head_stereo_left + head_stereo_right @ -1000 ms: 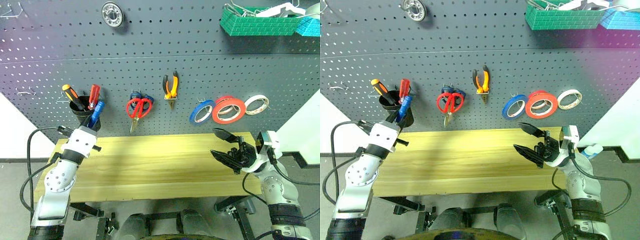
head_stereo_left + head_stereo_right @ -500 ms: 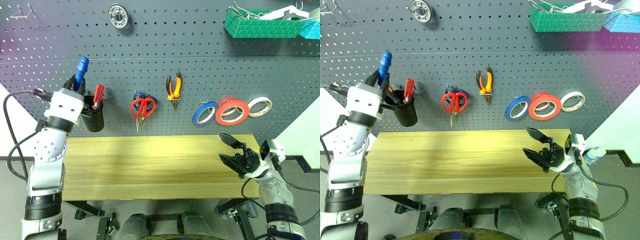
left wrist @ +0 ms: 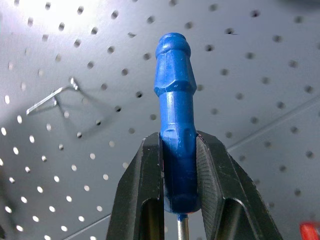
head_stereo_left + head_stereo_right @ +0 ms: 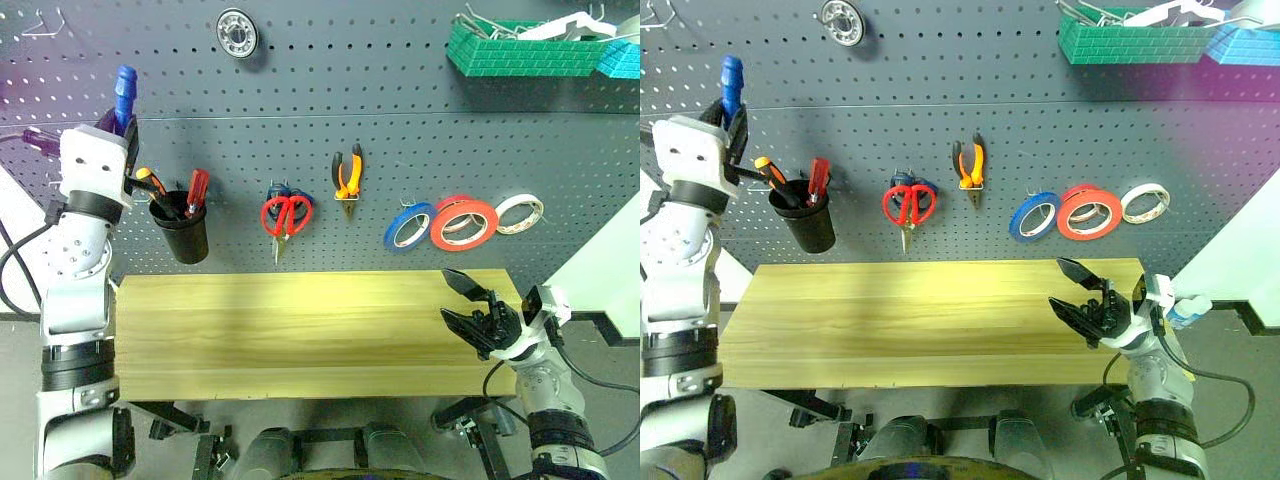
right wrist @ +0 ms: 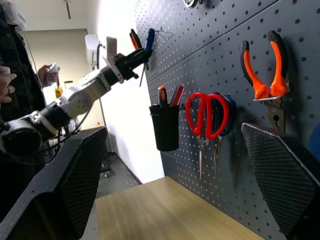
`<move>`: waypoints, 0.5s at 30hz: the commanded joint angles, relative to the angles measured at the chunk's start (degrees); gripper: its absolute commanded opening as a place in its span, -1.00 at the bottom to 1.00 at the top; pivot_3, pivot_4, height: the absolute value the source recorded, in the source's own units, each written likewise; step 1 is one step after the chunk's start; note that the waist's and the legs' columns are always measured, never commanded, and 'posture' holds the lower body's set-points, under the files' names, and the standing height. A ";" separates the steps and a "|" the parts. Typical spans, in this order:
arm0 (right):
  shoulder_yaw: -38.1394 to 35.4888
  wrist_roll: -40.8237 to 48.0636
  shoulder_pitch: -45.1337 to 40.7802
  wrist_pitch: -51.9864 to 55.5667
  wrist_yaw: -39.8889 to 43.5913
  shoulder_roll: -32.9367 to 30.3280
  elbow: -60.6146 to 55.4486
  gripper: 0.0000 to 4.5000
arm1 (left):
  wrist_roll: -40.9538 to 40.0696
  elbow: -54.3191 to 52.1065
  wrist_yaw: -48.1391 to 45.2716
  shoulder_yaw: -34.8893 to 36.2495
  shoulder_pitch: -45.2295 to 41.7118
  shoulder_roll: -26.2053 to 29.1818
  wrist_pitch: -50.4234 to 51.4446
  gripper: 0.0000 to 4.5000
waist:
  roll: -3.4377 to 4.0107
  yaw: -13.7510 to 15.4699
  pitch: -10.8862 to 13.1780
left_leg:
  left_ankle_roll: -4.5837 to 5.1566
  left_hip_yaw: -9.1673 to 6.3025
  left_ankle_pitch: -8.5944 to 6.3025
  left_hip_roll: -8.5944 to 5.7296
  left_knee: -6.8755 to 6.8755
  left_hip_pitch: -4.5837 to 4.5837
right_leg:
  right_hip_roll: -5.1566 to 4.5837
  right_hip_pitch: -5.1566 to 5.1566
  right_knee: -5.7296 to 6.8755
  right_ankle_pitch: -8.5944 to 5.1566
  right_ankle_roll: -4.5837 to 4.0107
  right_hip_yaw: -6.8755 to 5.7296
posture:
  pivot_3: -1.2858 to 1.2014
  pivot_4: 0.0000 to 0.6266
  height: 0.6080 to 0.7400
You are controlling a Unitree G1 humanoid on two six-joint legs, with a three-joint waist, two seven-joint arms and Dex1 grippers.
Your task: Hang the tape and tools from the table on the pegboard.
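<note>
Wide red tape ring [image 4: 463, 223], orange-handled pliers [image 4: 345, 175] and red-handled scissors [image 4: 283, 216] hang on the grey pegboard [image 4: 330, 90]. The light wood bench [image 4: 300, 330] is bare. Left gripper [image 3: 177, 165] clamps the blue-handled screwdriver [image 3: 174, 120], raised before the board's upper left, unhung. Right gripper [image 4: 462, 303] is spread wide, empty.

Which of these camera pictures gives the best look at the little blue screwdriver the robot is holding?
The left wrist view: the blue screwdriver stands close up, its handle pinched between the left gripper's two black fingers, with the pegboard behind. The two head views show just its blue tip above the raised arm. The right wrist view shows it far off, small and thin.
</note>
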 commanded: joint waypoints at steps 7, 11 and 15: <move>0.92 0.42 1.53 -1.95 0.38 -1.93 -0.64 1.00 | -10.32 3.53 -4.29 2.47 -1.79 -3.23 -2.40 -0.77 | -0.09 -0.12 -0.07 | -0.02 0.02 0.01 -0.01 0.04 0.02 | 0.00 -0.06 0.19 -0.01 -0.01 0.02 | -0.04 -1.00 0.91; 0.82 0.61 2.51 -1.38 0.38 -2.88 -1.75 1.00 | -9.77 6.14 -3.46 2.34 -0.52 -4.15 -3.94 -0.77 | -0.09 -0.22 -0.07 | -0.06 0.09 0.04 -0.02 0.05 0.13 | 0.01 -0.03 0.31 -0.01 -0.01 0.09 | -0.05 -0.98 0.91; 1.98 -1.41 3.80 -2.57 0.38 -3.83 -2.20 1.00 | -9.37 8.62 -3.12 2.01 0.53 -5.03 -5.77 -0.77 | -0.14 -0.22 -0.03 | -0.06 0.09 0.03 -0.01 0.03 0.60 | 0.02 0.37 0.31 -0.03 -0.02 0.10 | -0.05 -0.94 0.91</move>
